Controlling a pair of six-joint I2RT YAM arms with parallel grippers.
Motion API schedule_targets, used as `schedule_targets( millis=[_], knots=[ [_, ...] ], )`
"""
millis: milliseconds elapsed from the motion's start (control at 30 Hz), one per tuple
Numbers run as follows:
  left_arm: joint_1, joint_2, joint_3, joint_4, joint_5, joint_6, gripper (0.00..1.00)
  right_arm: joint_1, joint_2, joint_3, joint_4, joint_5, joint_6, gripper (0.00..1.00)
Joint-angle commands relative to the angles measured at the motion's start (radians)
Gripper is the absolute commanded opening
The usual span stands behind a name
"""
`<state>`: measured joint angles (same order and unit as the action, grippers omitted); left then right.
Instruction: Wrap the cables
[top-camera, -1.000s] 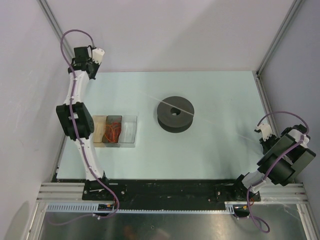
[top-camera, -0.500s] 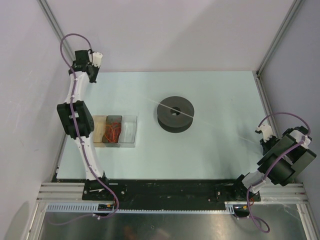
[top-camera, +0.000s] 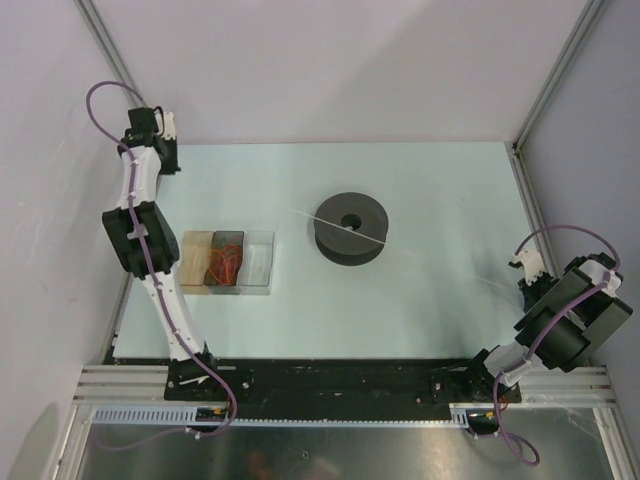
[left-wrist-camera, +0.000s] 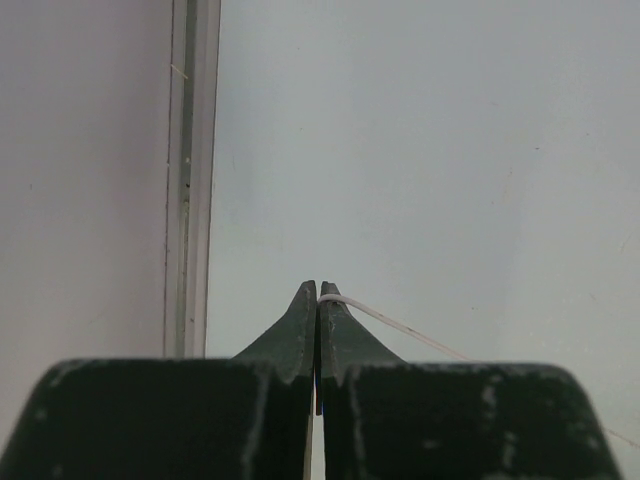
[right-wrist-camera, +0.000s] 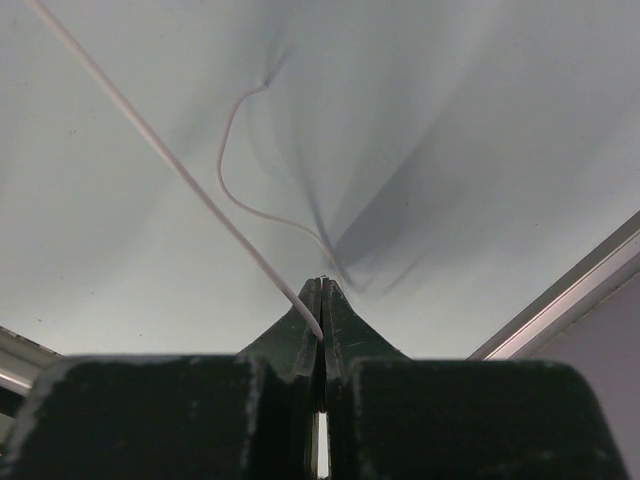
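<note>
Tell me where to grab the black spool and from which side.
Likely the near rim of the spool, coming from above. It lies flat with its hole up, and the white cable crosses its top just beside the hole, so the near edge looks free to pinch.

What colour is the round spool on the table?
The spool is black; the top view shows it best.

Left arm (top-camera: 137, 238) stretched far, right arm (top-camera: 565, 322) folded near; left pincer (left-wrist-camera: 318, 291) and right pincer (right-wrist-camera: 322, 286) clamped tight
</note>
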<state>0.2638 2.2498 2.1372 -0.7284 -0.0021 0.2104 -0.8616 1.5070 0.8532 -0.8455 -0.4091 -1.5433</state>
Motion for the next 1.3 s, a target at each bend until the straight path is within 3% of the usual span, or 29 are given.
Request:
schedule_targets(
  millis=[0,500,633,867,1133,1267],
  knots=[
    [0.062,0.003,0.076,0.051,-0.051,-0.061,0.00,-0.016,-0.013,0.034,0.051,0.067,-0.030,0.00],
    [0.089,0.039,0.118,0.038,-0.037,-0.083,0.00,0.005,-0.007,0.045,0.060,0.081,0.011,0.00],
    [0.073,0.008,0.096,0.032,0.056,-0.060,0.00,0.035,-0.016,0.054,0.029,0.069,0.033,0.00],
    [-0.060,-0.137,0.043,0.035,0.253,0.037,0.00,0.121,-0.039,0.055,-0.002,0.022,0.091,0.02],
    [-0.279,-0.355,0.063,0.035,0.511,0.117,0.00,0.120,-0.015,0.055,0.017,0.052,0.084,0.05],
    [-0.383,-0.478,0.052,0.035,0.694,0.154,0.00,0.131,-0.035,0.055,0.011,0.036,0.089,0.26]
  ],
)
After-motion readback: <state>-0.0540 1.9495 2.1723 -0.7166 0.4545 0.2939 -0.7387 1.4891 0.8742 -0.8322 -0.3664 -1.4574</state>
